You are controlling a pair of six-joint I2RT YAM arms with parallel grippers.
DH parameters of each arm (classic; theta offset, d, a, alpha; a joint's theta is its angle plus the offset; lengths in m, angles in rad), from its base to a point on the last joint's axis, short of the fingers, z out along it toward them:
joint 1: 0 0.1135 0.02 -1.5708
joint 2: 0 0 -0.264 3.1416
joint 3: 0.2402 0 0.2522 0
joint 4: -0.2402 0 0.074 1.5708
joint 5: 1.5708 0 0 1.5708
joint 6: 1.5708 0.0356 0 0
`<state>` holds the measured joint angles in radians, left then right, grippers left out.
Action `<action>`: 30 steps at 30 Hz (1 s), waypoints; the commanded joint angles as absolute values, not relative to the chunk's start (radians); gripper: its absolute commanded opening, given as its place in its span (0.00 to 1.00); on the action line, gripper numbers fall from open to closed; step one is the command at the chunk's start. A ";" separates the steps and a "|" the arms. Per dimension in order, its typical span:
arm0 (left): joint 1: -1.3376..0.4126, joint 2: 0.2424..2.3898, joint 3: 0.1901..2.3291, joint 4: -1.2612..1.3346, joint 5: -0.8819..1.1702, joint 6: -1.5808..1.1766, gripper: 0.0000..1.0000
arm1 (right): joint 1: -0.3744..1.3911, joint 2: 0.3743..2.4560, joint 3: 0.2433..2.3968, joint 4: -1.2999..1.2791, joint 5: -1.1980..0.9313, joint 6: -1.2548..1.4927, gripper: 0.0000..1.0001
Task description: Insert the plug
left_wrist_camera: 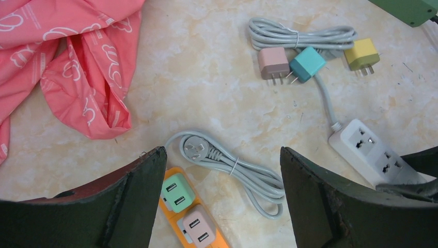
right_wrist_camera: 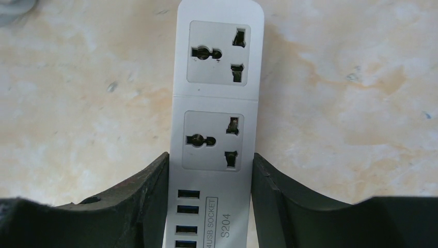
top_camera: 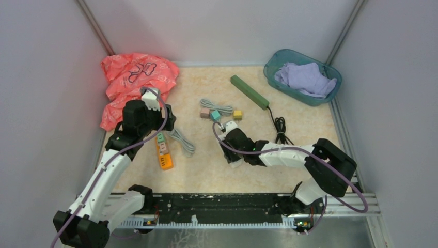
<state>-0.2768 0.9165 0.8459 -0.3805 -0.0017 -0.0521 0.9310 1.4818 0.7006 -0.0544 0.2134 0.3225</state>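
Note:
My right gripper is shut on the sides of a white power strip lying flat on the table, and its two universal sockets are empty. The strip also shows in the left wrist view. Three loose adapter plugs lie beyond it: pink, teal and yellow. My left gripper is open and empty, hovering over a grey corded plug and an orange power strip. That strip carries a mint adapter and a pink adapter.
A pink plastic bag lies at the back left. A green power strip with a black cord lies at the back centre. A teal basket holding a lilac cloth stands at the back right. Grey walls enclose the table.

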 commanded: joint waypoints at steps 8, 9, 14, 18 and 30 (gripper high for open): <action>-0.268 0.929 0.831 -0.354 0.093 -0.058 0.85 | 0.983 1.375 0.690 -0.163 0.189 0.240 0.20; -0.268 0.928 0.832 -0.355 0.097 -0.060 0.85 | 0.983 1.370 0.690 -0.178 0.200 0.239 0.22; -0.268 0.911 0.828 -0.359 0.090 -0.064 0.86 | 0.983 1.361 0.715 -0.248 0.272 0.247 0.37; -0.268 0.882 0.821 -0.352 0.056 -0.083 0.87 | 0.983 1.331 0.738 -0.246 0.245 0.249 0.53; -0.268 0.804 0.787 -0.321 0.007 -0.140 0.91 | 0.855 1.308 0.868 -0.215 0.253 0.204 0.75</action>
